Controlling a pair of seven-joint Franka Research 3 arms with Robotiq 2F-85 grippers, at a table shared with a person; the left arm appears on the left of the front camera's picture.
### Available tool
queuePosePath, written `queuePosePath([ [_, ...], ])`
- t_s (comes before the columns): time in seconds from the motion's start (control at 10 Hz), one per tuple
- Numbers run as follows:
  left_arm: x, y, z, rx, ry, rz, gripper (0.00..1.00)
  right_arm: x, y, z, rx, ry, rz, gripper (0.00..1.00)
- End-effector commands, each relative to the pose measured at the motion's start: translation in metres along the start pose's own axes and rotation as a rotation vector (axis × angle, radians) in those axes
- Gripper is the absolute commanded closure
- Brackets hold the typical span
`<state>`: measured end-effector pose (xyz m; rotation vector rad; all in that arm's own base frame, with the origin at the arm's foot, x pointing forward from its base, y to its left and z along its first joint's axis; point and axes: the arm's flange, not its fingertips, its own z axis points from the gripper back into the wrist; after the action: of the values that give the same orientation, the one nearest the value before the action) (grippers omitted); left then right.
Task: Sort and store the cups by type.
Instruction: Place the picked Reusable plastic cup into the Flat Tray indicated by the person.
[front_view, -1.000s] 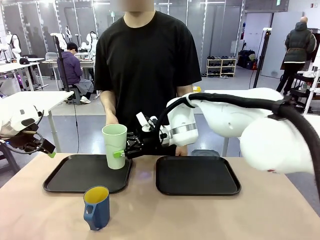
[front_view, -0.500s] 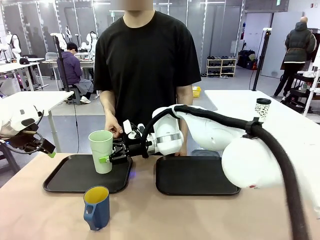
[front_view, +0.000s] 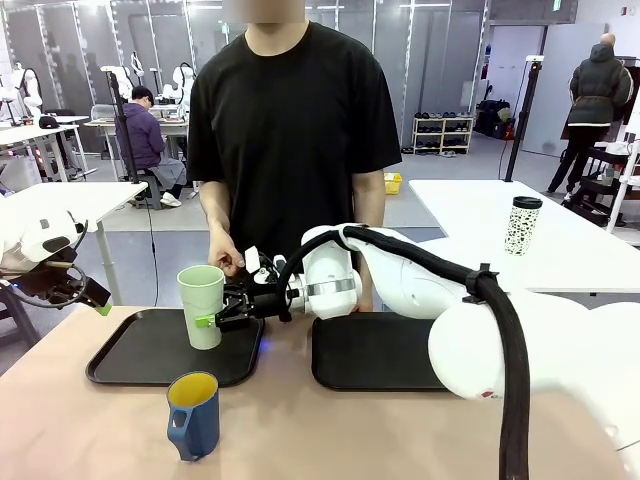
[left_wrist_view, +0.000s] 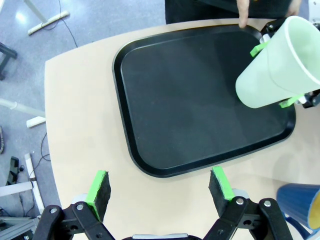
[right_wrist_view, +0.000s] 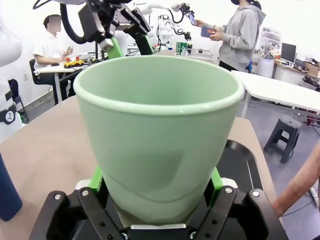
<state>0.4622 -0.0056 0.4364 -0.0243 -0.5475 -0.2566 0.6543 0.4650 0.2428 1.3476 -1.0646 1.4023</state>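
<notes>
Front view: tan table (front_view: 320, 440) in an open workroom, with a grey floor and white tables behind. Over the left tray (front_view: 130, 360), near its far right corner, pale green tumbler (front_view: 201, 300), perhaps resting on it, clamped in the right gripper (front_view: 212, 320). Just in front of that tray, blue mug (front_view: 193, 414). Off its left side, left gripper (left_wrist_view: 160, 187) wide open, holding nothing.

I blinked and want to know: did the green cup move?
Yes. The green cup, held by the right tool, went left and slightly down, from the left tray's right edge farther over that tray.

Upright green tumbler (front_view: 202, 305); blue mug (front_view: 193, 415) on table (front_view: 330, 440)
</notes>
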Motion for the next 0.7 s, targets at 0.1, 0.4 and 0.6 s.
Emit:
queuePosePath([
  [0.1,0.0,0.002,0.0,-0.009,-0.002,0.006,0.0,-0.006,-0.023,-0.013,-0.038,0.037,-0.06,0.15],
  [0.4,0.0,0.002,0.0,-0.009,-0.002,0.006,0.0,-0.015,-0.023,-0.01,-0.046,0.066,-0.078,0.15],
  [0.6,0.0,0.002,0.0,-0.009,-0.002,0.006,0.0,-0.018,-0.022,-0.008,-0.048,0.075,-0.081,0.15],
])
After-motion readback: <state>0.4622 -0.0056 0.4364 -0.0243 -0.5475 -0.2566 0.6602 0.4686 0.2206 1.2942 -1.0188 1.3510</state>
